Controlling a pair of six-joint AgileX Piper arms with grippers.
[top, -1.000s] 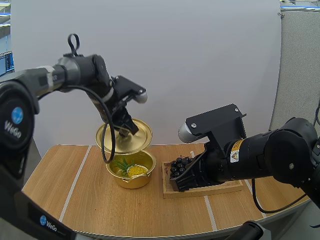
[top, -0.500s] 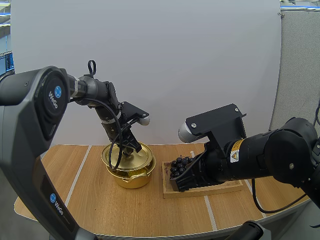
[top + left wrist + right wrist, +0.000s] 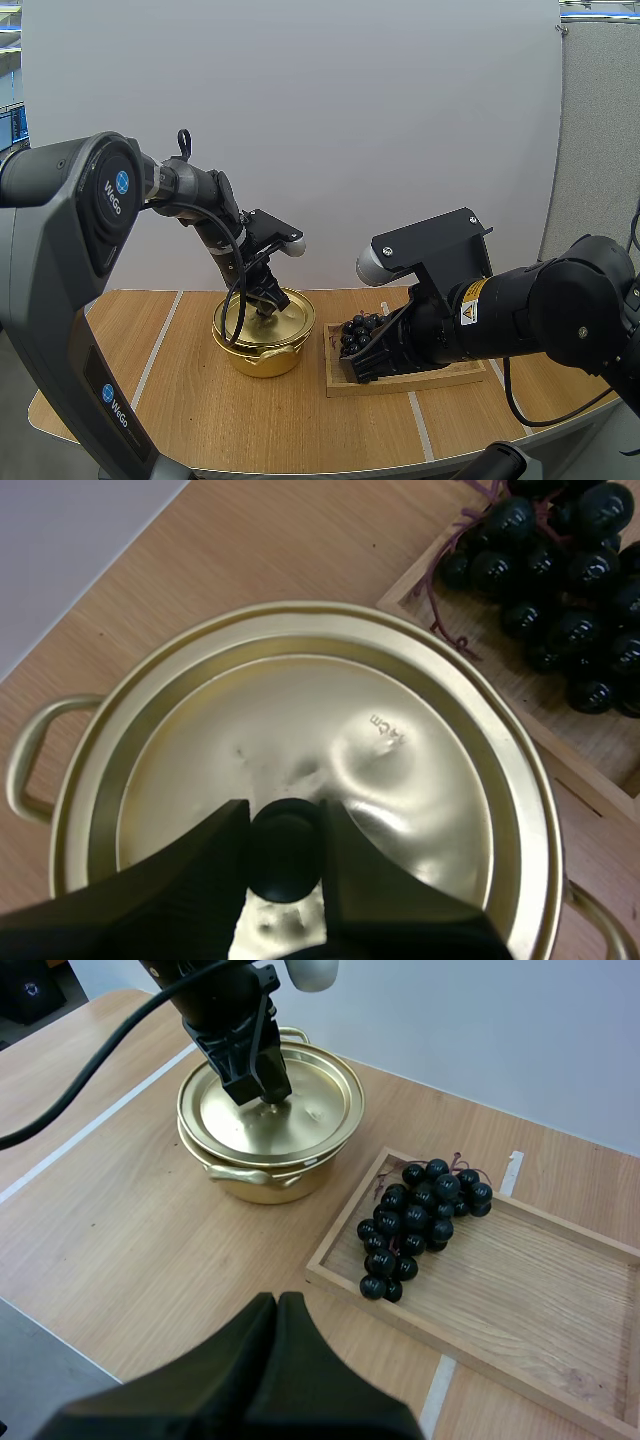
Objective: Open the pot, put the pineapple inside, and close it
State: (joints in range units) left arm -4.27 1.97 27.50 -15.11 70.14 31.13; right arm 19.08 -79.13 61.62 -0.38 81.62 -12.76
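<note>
One left claw (image 3: pixel 283 822) tight around round black knob (image 3: pixel 285 865) of shiny gold lid (image 3: pixel 400 780) (right claw (image 3: pixel 277 1310) together)

You've got the gold pot (image 3: pixel 262 358) upright on the wood table (image 3: pixel 190 400), approx 10 o'clock from its ctr, one loop handle at 6 o'clock, w/ the gold lid (image 3: pixel 292 322) sat on its rim, black knob (image 3: pixel 285 846) up.

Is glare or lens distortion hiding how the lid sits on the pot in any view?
Left wrist view: only a soft sheen on the lid beside the knob pinched in the left claw, nothing washed out. Right wrist view: even light, mild shadow under the rim of the pot. High view: wide-angle bend bows the front edge of the table.
</note>
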